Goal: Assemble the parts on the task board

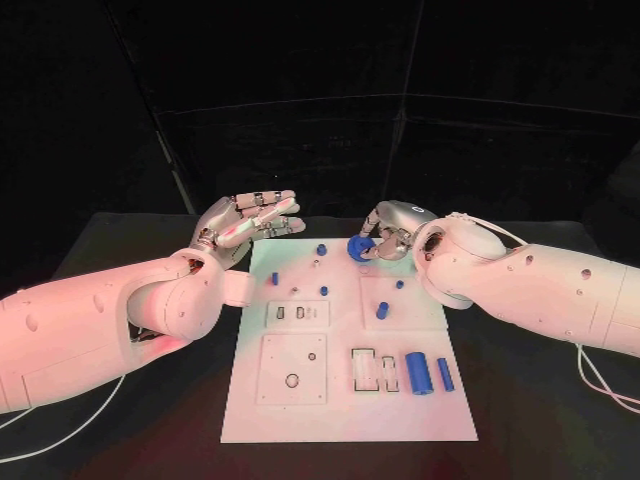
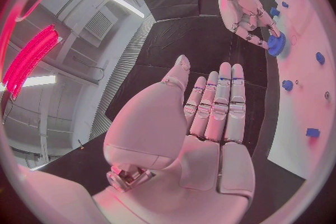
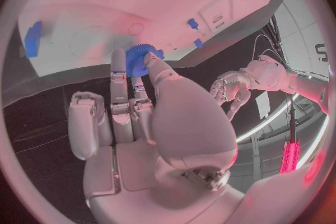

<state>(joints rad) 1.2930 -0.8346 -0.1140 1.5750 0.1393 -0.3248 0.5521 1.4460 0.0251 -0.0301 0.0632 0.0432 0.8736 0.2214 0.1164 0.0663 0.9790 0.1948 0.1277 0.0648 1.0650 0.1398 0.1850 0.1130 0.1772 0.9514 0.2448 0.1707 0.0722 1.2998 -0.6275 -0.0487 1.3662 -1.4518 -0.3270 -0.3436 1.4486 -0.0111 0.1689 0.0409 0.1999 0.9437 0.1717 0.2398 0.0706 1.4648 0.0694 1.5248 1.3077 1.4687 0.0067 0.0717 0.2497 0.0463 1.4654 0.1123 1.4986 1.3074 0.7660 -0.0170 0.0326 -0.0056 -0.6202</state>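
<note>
you see the white rectangular task board (image 1: 346, 400) lying in the middle of the black table (image 1: 551, 400), with its long sides running away from the robot. the right hand (image 1: 389, 232) sits at the board's far edge, and its thumb and fingers pinch a small blue toothed gear wheel (image 1: 361, 248); the right wrist view shows the same gear (image 3: 142, 59) caught between the fingertips just over the board's edge. you cannot tell whether the gear touches the board.

the left hand (image 1: 248, 225) is raised beside the board's far left corner, holding nothing. its fingers are stretched out straight and lie close side by side, with the thumb set apart, as the left wrist view shows (image 2: 210, 117). it is near the board but not touching it.

on the board you find a fat blue cylinder (image 1: 420, 373) lying near the right side of the near half, with a thin blue bar (image 1: 446, 374) just beside it on the right. a white block with slots (image 1: 368, 368) is just to the left of the cylinder. a small blue oblong piece (image 1: 382, 310) lies around the middle of the board. several small blue pegs stand in the far half, among them one (image 1: 320, 248) close to the gear and one (image 1: 276, 278) toward the left side.
</note>
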